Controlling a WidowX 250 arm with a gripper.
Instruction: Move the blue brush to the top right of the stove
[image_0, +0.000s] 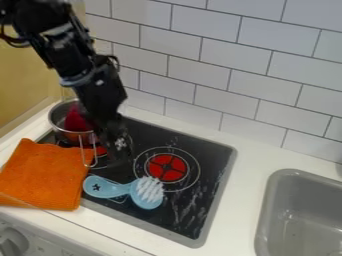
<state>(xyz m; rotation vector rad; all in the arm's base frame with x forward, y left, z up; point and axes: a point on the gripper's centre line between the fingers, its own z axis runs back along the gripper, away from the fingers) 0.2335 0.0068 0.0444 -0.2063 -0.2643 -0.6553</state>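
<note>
White tiles (200, 55) back a black stove (217, 155), where the blue brush (121, 189) lies bristles up near the front edge. The pincer (119, 159) hangs just beyond it; I cannot tell whether it is open or closed. Likely the approach: next, lower and grip the brush.

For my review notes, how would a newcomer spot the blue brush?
Find the black stove, left of the gray sink. Near its front edge, just right of the orange cloth, lies the brush. Its pale blue handle and upturned white bristles set it apart from the cloth and metal pot.
</note>
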